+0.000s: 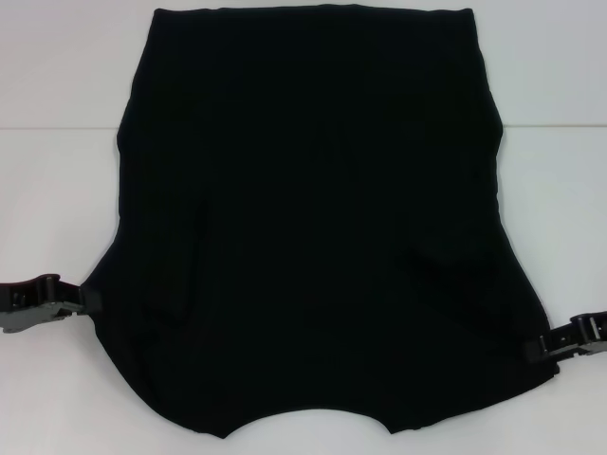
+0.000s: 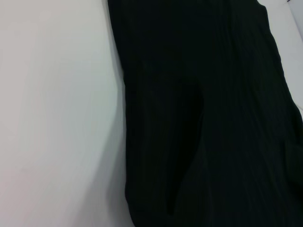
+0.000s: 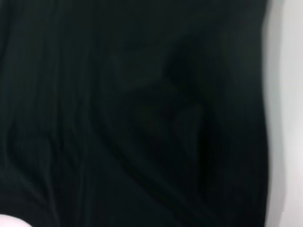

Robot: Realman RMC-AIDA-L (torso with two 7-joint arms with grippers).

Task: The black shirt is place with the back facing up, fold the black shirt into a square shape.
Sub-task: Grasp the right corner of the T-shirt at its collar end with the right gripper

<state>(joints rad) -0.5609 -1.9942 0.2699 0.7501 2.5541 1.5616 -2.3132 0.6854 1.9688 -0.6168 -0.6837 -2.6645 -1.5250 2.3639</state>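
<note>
On the white table the black shirt lies sleeves-in, unsquared — left gripper and right gripper at its edges, grip unclear.

Black shirt: flat on white surface. Left gripper at its left edge; right gripper at its right edge.

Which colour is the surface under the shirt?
White table surface under the black fabric shirt; head view shows it best.
</note>
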